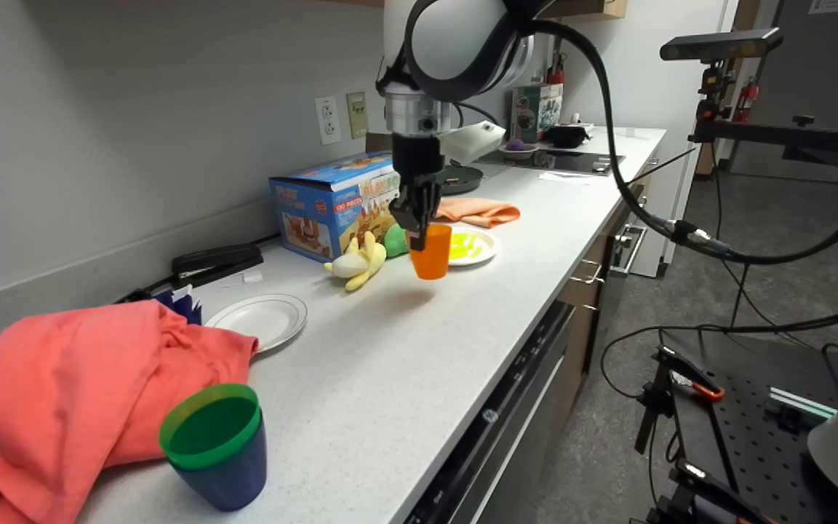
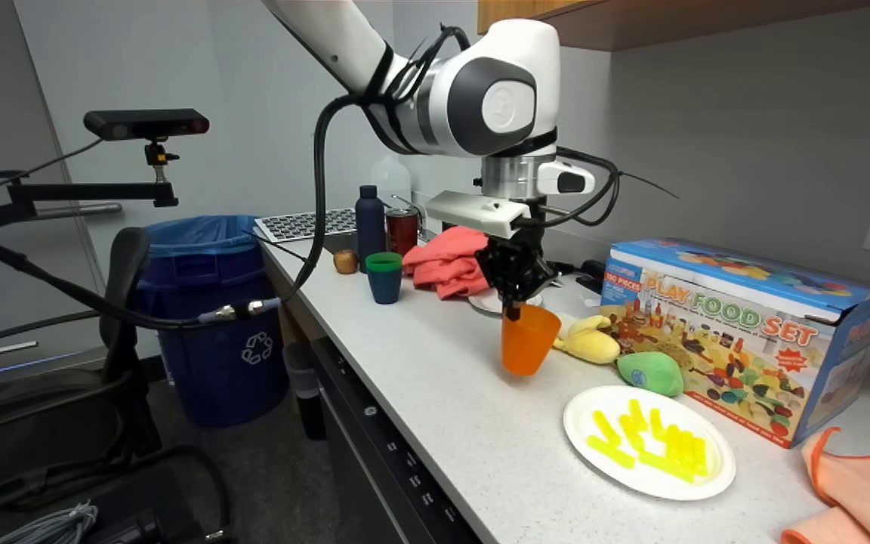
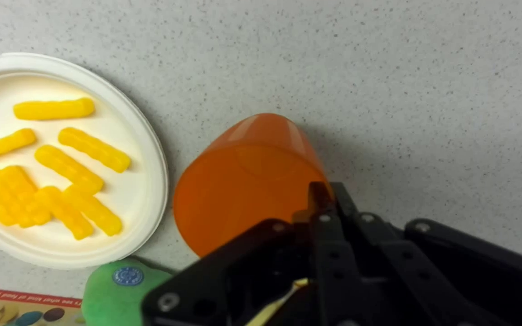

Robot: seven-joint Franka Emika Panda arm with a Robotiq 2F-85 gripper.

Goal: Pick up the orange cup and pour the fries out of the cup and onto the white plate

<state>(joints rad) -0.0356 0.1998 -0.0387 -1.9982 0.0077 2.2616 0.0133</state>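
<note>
The orange cup (image 1: 431, 255) hangs a little above the counter, with its shadow just below it. In an exterior view, the cup (image 2: 529, 344) leans slightly, mouth up. In the wrist view, the mouth of the cup (image 3: 243, 194) faces the camera and I see no fries inside. My gripper (image 3: 326, 192) is shut on the cup's side wall, one finger inside and one outside; it also shows in both exterior views (image 1: 419, 234) (image 2: 512, 308). The white plate (image 2: 580, 427) lies beside the cup, apart from it. Several yellow fries (image 3: 54, 109) are spread on that plate (image 3: 154, 181).
A green soft toy (image 2: 652, 372) and a yellow one (image 2: 590, 341) lie near the plate, before the play food box (image 2: 722, 332). A peach cloth (image 1: 479, 211), a plain white plate (image 1: 262, 320), a red cloth (image 1: 92, 386) and a green-and-blue cup (image 1: 222, 451) are also on the counter.
</note>
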